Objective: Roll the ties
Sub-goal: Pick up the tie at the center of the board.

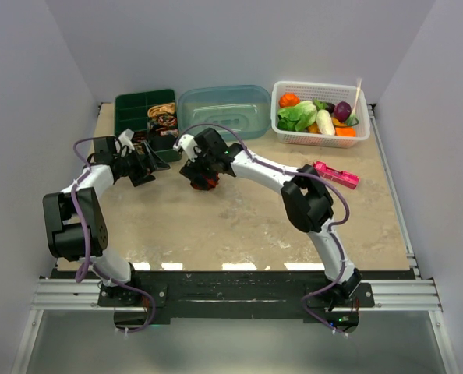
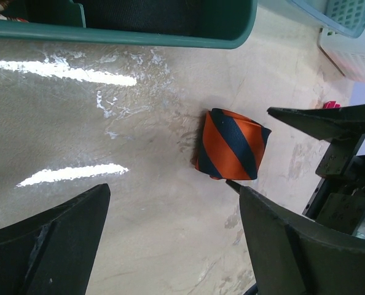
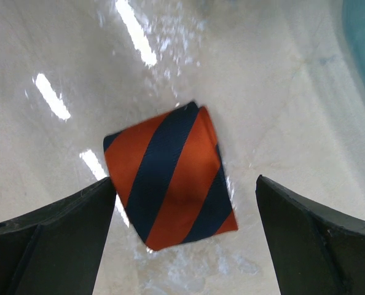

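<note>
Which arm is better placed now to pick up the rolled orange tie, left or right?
Probably the right. The right pincer is open above the rolled tie, which shows between its two fingers. The left pincer is open too, but the tie lies ahead of its fingers, off to one side.

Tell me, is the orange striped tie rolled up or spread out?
Rolled up: the orange tie sits as one compact bundle, no loose length trailing.

Table point(image 1: 239, 226), rear edge, L to R: green tray point(image 1: 130, 109), clear tub point(image 1: 224, 113), basket point(image 1: 317, 139) w/ veg point(image 1: 298, 115); pink gadget point(image 1: 337, 174) at mid-right.
</note>
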Robot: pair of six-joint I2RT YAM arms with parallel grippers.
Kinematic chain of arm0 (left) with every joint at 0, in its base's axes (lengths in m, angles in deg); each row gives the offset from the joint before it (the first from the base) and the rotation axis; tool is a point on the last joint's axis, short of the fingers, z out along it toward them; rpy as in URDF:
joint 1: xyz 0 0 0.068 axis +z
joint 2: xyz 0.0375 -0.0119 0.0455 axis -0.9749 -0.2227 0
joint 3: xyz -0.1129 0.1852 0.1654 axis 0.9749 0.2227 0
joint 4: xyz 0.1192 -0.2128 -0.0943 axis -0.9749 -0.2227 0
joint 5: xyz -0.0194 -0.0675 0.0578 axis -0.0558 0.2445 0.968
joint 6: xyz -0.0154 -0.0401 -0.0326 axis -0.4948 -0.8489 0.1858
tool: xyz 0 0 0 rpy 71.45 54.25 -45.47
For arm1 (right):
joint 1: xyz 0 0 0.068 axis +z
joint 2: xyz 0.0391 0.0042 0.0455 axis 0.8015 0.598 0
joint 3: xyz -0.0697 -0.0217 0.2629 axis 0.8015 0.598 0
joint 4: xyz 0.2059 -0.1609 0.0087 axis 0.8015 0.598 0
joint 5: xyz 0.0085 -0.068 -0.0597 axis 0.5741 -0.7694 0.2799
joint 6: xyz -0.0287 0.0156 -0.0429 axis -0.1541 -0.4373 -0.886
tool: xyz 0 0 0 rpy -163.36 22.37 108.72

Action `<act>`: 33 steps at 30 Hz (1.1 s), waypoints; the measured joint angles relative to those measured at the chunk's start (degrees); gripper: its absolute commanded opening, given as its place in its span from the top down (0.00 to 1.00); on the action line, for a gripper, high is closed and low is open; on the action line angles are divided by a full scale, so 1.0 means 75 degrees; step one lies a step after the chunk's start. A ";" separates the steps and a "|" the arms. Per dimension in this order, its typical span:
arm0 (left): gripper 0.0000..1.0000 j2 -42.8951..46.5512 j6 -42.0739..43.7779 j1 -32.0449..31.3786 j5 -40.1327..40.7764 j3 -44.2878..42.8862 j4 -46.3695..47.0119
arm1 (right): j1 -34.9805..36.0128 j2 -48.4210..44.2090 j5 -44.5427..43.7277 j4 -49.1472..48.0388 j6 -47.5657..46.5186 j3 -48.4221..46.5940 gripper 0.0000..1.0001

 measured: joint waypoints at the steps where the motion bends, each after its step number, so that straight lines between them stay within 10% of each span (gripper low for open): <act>1: 0.09 0.0000 0.0026 0.0000 -0.0006 0.0000 0.0000 | 0.0000 0.0087 0.0006 0.0032 -0.0023 -0.0192 0.01; 33: 0.15 -0.0006 0.0044 0.0015 -0.0262 -0.0527 -0.0163 | -0.0052 0.0769 0.0615 0.0688 -0.0236 -0.0530 0.11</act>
